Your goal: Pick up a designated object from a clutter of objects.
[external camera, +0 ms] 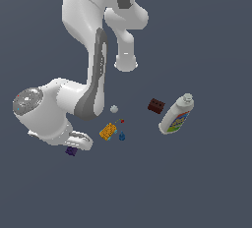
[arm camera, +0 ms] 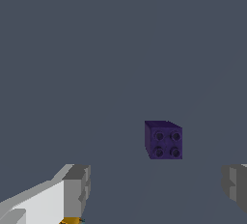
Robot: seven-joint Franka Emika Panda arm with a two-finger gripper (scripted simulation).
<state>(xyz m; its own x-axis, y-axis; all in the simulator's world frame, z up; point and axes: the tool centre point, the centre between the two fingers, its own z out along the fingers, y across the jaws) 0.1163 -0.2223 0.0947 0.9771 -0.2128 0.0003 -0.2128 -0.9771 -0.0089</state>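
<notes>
Purple cube (arm camera: 163,140): wrist view showed four studs on one side face, lying apart between wide-spread pincer (arm camera: 157,189) fingers. Exterior view showed most of it just below the pincer (external camera: 78,143), near the orange-yellow block (external camera: 108,131).

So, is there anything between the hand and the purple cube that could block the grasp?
Nothing visible blocks it. In the wrist view the purple cube sits alone on bare floor, ahead of the open hand, with no object in the gap. The nearest clutter, the orange-yellow block, lies off to the side in the exterior view.
</notes>
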